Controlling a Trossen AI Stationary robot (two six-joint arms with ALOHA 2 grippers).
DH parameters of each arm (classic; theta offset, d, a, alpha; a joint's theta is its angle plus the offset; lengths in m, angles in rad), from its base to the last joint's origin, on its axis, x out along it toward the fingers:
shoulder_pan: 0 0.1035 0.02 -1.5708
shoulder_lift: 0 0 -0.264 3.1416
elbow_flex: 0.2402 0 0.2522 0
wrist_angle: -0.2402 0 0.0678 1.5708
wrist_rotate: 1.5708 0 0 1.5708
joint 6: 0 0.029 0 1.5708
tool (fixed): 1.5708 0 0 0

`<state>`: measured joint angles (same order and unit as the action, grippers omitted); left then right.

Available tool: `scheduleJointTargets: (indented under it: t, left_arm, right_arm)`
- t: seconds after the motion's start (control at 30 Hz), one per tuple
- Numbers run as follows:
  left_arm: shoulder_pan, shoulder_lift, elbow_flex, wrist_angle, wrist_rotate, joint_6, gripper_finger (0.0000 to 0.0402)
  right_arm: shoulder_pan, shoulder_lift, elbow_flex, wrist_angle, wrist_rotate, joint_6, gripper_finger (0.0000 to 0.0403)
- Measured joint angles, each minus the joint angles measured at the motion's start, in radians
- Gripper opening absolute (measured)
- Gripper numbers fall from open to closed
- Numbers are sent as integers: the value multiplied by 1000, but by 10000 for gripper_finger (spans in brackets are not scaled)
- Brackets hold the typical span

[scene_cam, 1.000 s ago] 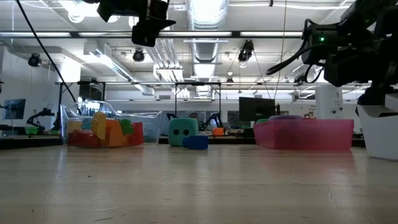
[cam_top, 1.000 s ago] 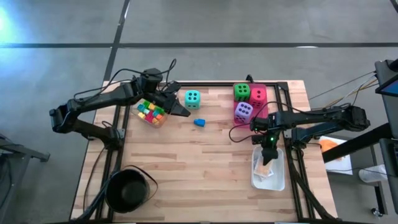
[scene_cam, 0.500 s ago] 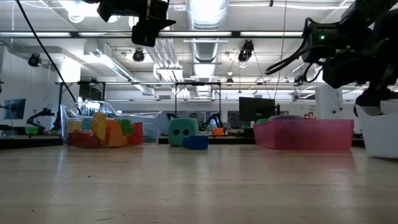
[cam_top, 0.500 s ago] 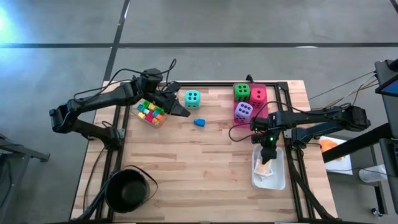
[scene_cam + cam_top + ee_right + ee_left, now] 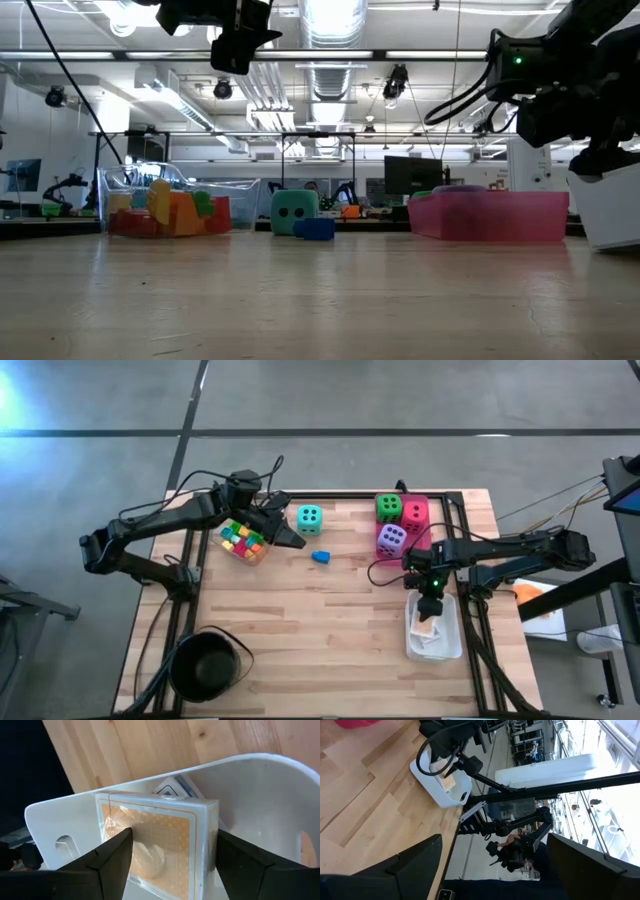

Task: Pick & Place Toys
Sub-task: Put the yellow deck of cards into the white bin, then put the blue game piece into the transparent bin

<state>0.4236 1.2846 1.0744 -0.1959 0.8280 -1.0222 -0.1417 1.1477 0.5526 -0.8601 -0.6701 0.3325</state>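
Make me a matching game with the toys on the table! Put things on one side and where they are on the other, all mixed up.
Things:
1. teal die
2. purple die
3. colourful little blocks
4. box of cards

Places:
A. in the white tray, between the right claw's fingers
B. in the clear tray at the table's left edge
C. in the pink tray, beside the green die
D. alone on the bare wood, next to a small blue block

Pairs: 1-D, 2-C, 3-B, 4-A
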Motion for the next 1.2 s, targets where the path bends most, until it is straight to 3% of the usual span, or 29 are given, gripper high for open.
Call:
scheduleJointTargets:
  t: [0.57, 1.2]
  left_arm:
    - [0, 0, 0, 0, 1, 1, 360]
    - [1, 0, 0, 4, 3, 46, 360]
  right_arm:
    - [1, 0, 46, -35, -3, 2, 256]
    - [85, -1, 48, -51, 48, 30, 256]
